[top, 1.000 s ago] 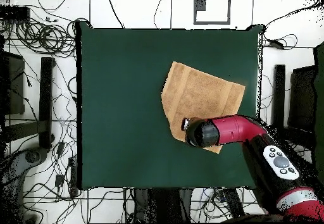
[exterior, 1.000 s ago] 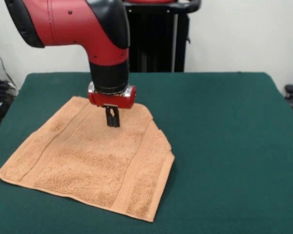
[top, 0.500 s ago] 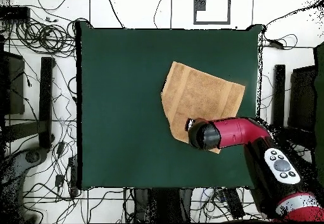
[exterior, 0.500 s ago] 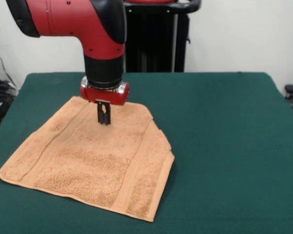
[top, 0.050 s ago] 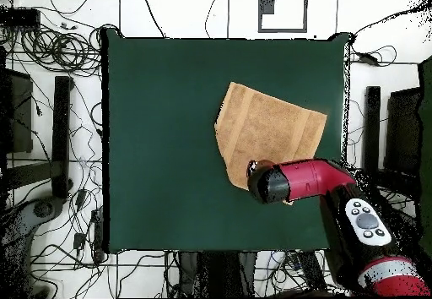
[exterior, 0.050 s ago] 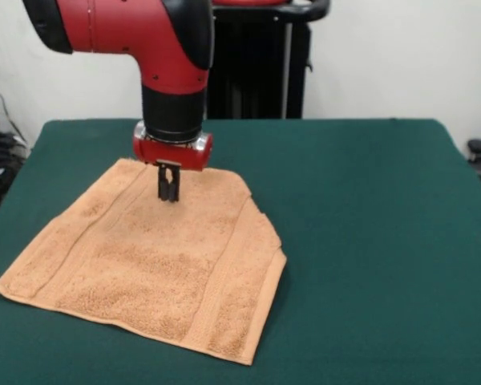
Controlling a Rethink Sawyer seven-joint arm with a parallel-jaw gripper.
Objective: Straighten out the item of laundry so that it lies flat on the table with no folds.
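The peach towel [exterior, 0.050 s ago: 148,261] lies spread on the green desk [exterior, 0.050 s ago: 369,208], one side edge folded under. The pincer [exterior, 0.050 s ago: 168,195] points straight down over the towel's far end, its narrow tips together at or just above the cloth, gripping nothing visible.

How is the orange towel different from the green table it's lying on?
The towel is peach-orange and fluffy with woven bands; the table is dark green and smooth-looking. The towel is much smaller, covering only part of the table. The towel lies skewed, with one corner that looks folded; the table's edges run straight. Both lie flat and low.
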